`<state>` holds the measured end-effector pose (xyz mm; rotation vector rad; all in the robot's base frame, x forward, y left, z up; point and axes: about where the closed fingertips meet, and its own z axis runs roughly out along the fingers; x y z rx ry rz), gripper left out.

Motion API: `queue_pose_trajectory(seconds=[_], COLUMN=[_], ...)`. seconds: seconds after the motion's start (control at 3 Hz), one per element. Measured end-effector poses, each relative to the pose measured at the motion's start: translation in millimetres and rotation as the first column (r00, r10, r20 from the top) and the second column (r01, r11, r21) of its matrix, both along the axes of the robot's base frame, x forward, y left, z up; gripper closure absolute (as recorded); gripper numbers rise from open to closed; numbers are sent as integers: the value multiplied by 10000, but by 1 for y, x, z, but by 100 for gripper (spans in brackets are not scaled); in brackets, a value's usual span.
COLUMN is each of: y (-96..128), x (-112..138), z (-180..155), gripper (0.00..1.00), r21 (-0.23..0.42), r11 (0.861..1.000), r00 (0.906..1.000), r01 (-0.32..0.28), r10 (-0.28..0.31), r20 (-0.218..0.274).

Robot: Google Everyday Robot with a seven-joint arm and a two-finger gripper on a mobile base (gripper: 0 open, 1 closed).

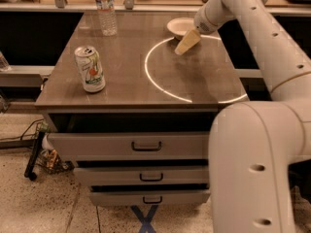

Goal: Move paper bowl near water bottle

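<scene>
The paper bowl [179,26] is off-white and shallow and sits at the far right of the brown tabletop [126,81]. The water bottle [106,11] is clear with a pale label and stands upright at the far left-centre edge, well left of the bowl. My gripper [186,42], pale tan, points down just in front of the bowl's near right rim, close to the table surface. It holds nothing that I can see. My white arm [252,28] reaches in from the right.
A green-and-white drink can [90,68] stands upright at the front left. A bright ring of light [148,74] lies on the right half of the top. Several drawers [146,145] are below. My arm's bulk [257,169] fills the lower right.
</scene>
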<state>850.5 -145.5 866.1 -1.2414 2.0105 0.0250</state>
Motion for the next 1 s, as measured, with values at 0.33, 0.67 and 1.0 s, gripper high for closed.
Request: queue_pose_trajectory(seconds=[0.33, 0.67, 1.0], y=[3, 12, 18], x=[11, 15, 14], z=[-10, -8, -7], gripper=[0, 18, 41], r21=[507, 911, 1070], r11=[9979, 9944, 9926], r00=[9987, 9973, 9960], r01=[399, 539, 576], r10=[-383, -490, -498], r20=[-324, -549, -746])
